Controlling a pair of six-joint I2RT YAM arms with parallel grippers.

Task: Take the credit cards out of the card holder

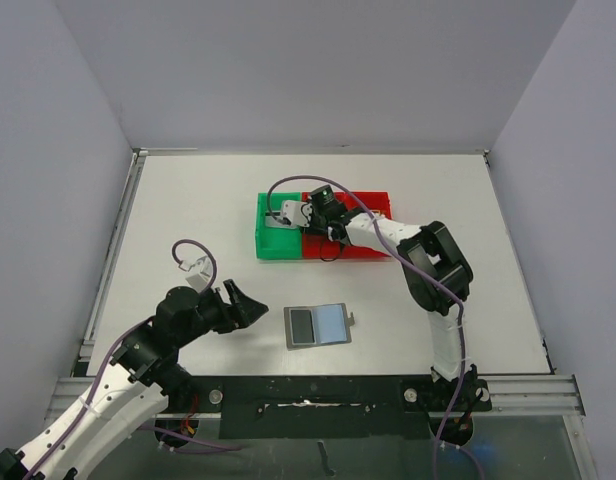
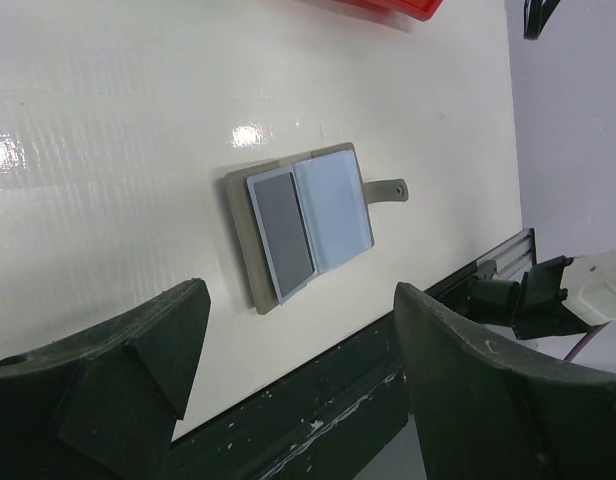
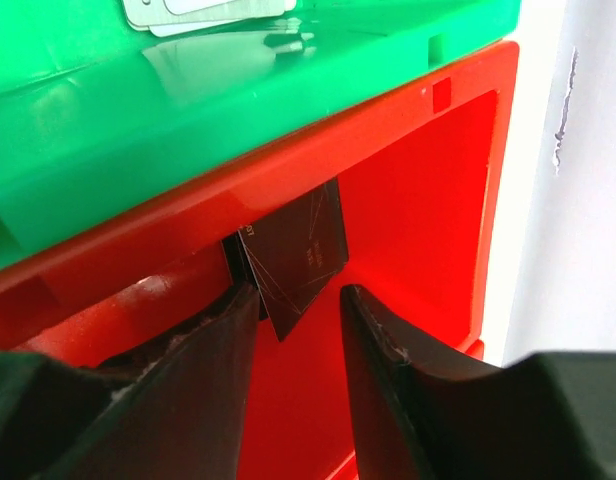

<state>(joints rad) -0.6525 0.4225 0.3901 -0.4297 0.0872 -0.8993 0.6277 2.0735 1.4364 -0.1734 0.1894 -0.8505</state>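
Observation:
The card holder [image 1: 318, 325] lies open and flat on the table, also seen in the left wrist view [image 2: 303, 220], with a dark panel on one side, a bluish pocket on the other and a small tab. My left gripper [image 1: 250, 308] [image 2: 300, 292] hovers open just left of it, holding nothing. Over the red bin, my right gripper [image 1: 313, 222] [image 3: 300, 292] stands open. A black credit card [image 3: 298, 250] leans against the bin's wall just beyond its left finger, not pinched. A silvery credit card [image 1: 281, 222] [image 3: 203, 12] lies in the green bin.
The green bin [image 1: 273, 245] [image 3: 238, 90] and red bin [image 1: 373, 205] [image 3: 418, 200] stand side by side at mid-table, behind the holder. A dark rail [image 2: 318, 400] runs along the table's near edge. White walls enclose the table.

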